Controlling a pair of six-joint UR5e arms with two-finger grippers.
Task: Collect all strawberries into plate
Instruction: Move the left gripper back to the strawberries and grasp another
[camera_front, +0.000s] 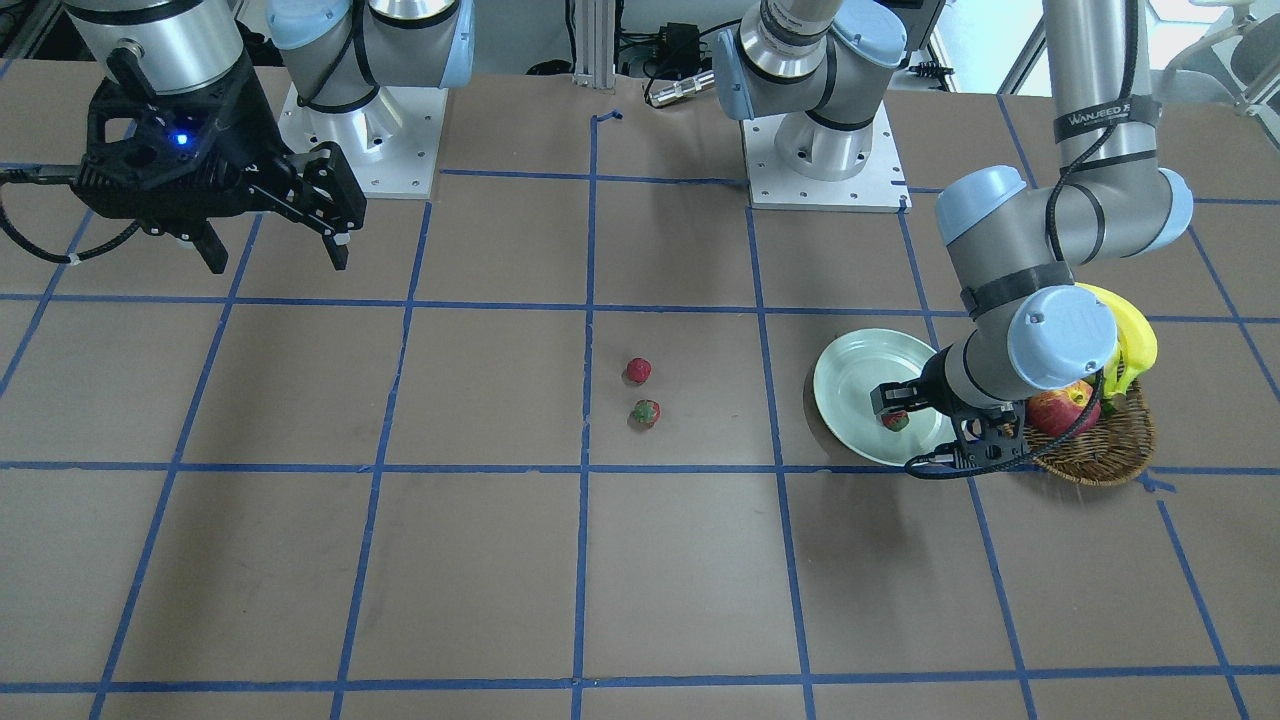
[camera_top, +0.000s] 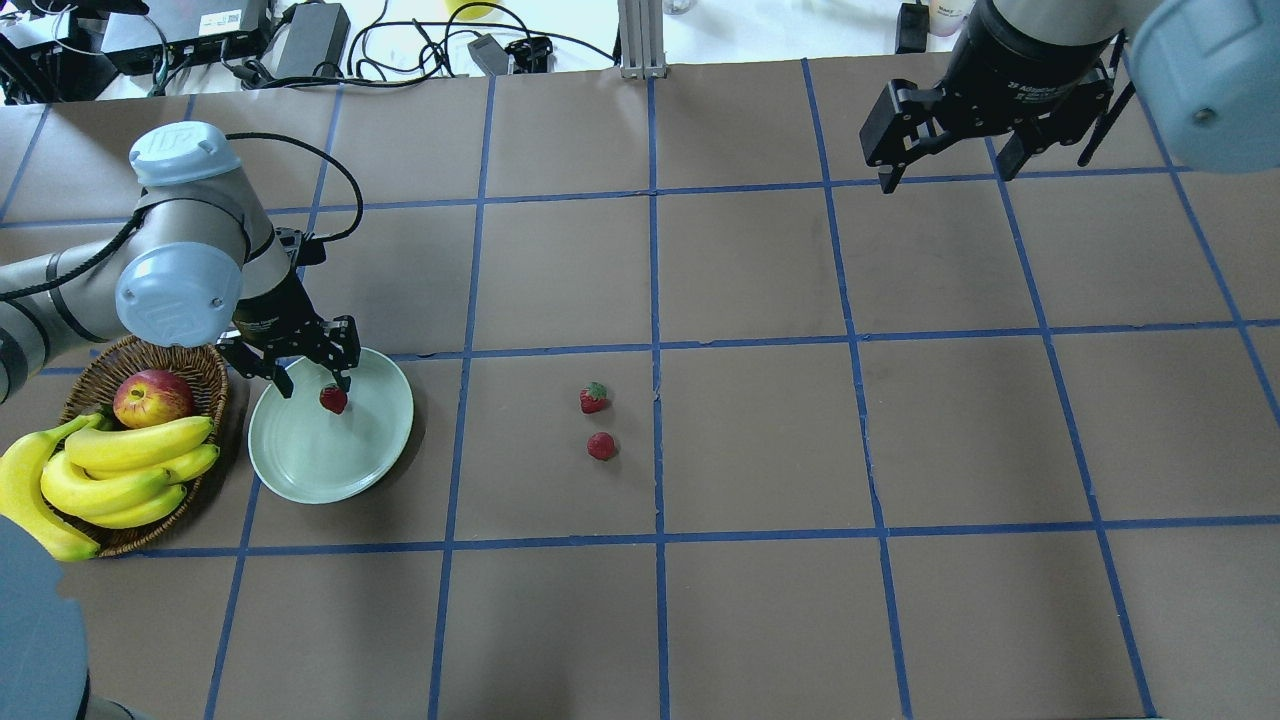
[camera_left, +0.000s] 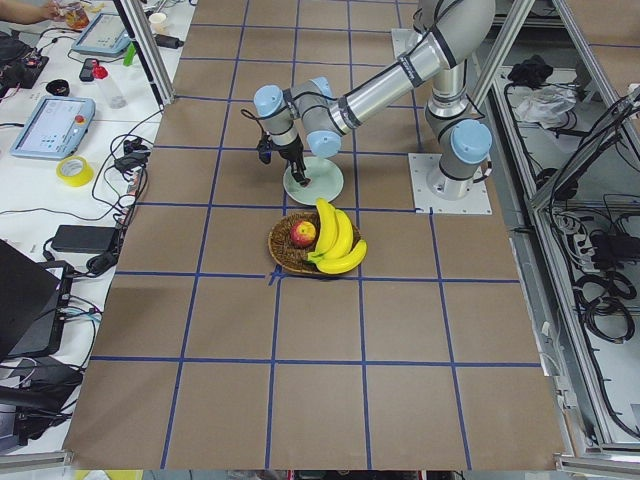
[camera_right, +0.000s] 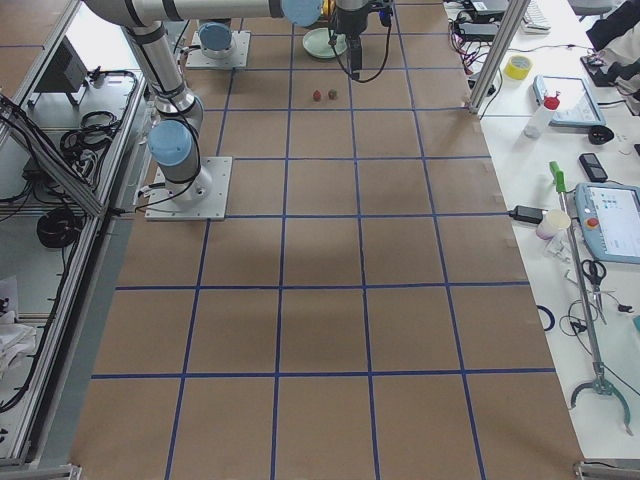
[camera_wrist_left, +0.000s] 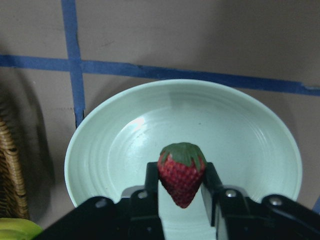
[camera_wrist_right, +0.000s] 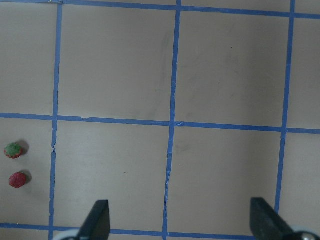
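Observation:
My left gripper (camera_top: 330, 392) is opening to release one strawberry (camera_wrist_left: 181, 172) just above the pale mint-green plate (camera_top: 320, 470). The wrist view shows the berry between the two fingers (camera_wrist_left: 151, 180), green cap up, over the plate's middle (camera_wrist_left: 235, 145). Two more strawberries lie close together on the table near its centre, one (camera_top: 594, 398) with its green cap showing and one (camera_top: 601, 446) beside it. My right gripper (camera_top: 945, 178) is open and empty, high over the far right of the table.
A brown wicker basket (camera_top: 200, 365) with an apple (camera_top: 153, 397) and bananas (camera_top: 120, 470) stands just left of the plate. Blue tape lines grid the brown table. The two arm bases (camera_front: 825, 150) stand at the robot's edge.

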